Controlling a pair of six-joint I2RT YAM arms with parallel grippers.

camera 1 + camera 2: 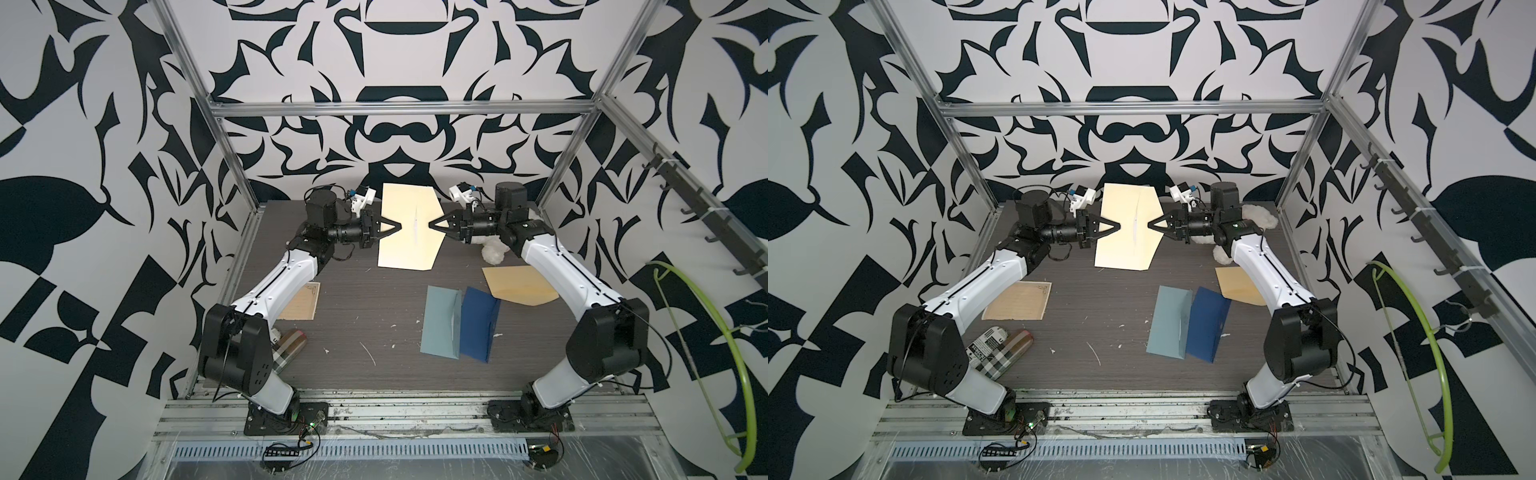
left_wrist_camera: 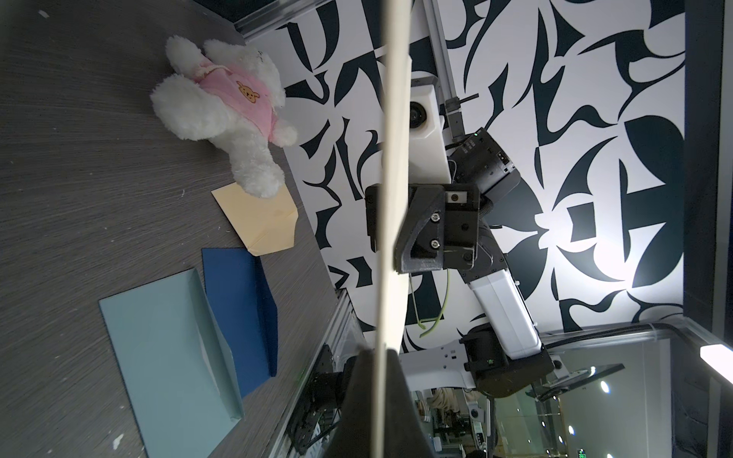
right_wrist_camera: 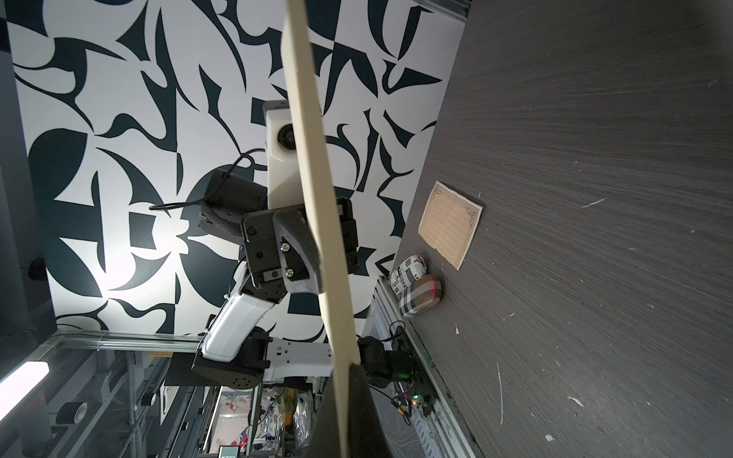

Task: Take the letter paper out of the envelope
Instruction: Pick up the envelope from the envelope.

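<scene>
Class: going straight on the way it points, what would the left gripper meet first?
The left gripper pinches the cream envelope, so that comes first; beyond it, probably the right gripper facing it.

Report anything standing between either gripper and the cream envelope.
Nothing visible does. The left gripper and right gripper are each shut on opposite side edges of the cream envelope, holding it up off the table.

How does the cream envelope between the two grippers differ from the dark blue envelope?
The cream envelope is pale; the dark blue envelope is navy. The cream one is lifted off the table, pinched at opposite edges by the left gripper and right gripper; the dark blue one lies on the table, ungripped. Both seem to have an open flap.
</scene>
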